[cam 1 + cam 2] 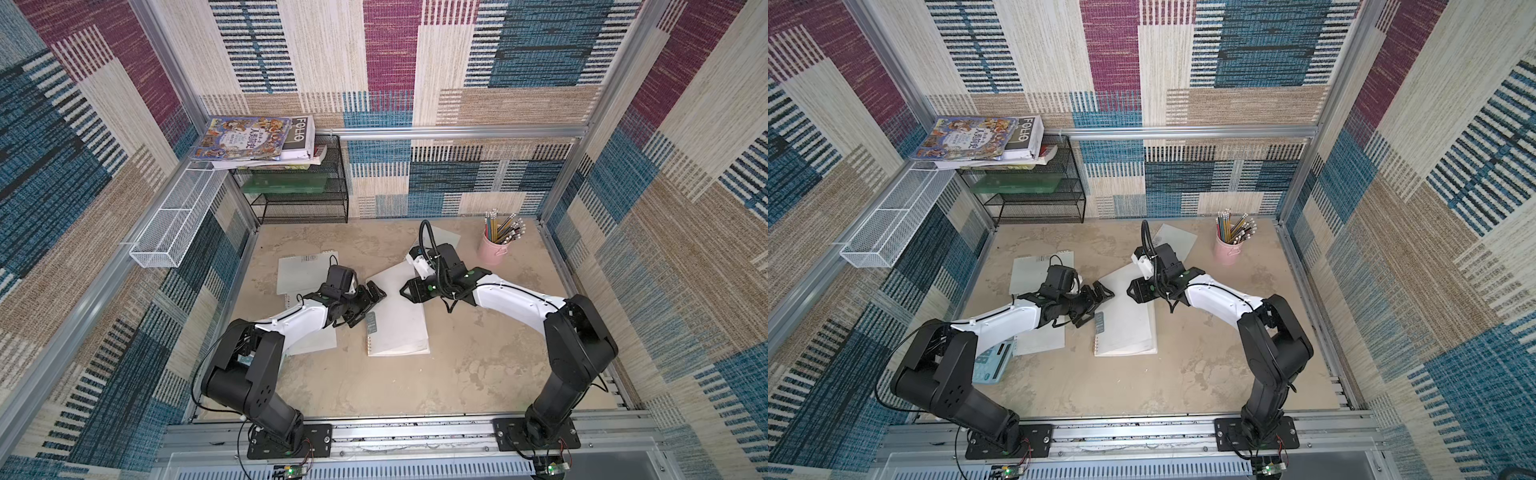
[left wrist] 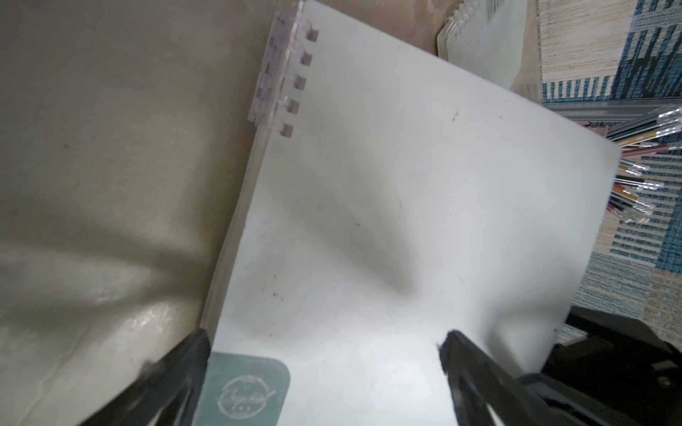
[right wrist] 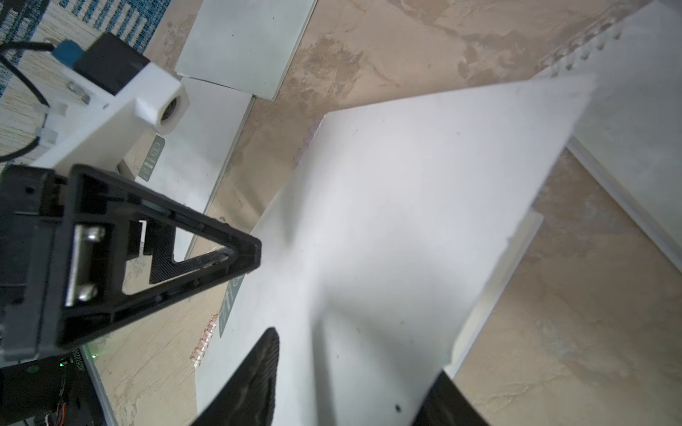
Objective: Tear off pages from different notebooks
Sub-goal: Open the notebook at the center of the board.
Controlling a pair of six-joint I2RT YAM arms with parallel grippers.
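The centre notebook (image 1: pixel 401 332) lies flat, with a grey-green label (image 2: pixel 243 391) and a copper spiral (image 3: pixel 203 346) at its near corner. Its top white sheet (image 3: pixel 406 221) is bent up off the stack on its right side, with square holes and a clear ring strip (image 2: pixel 284 73) at the far corner. Whether that sheet is a loose page or the cover I cannot tell. My left gripper (image 2: pixel 324 337) hovers open over the label edge (image 1: pixel 368 307). My right gripper (image 3: pixel 356 354) has the lifted sheet's right edge between its half-open, closing jaws. Other notebooks lie back-left (image 1: pixel 305 270), under the left arm (image 1: pixel 311 345) and behind the right arm (image 1: pixel 446 239).
A pink cup of pencils (image 1: pixel 494 249) stands back right. A black wire rack (image 1: pixel 303 195) with a stack of books (image 1: pixel 249 139) on top fills the back left corner. A white mesh basket (image 1: pixel 174 220) hangs on the left wall. A light-blue calculator (image 1: pixel 992 361) lies under the left arm.
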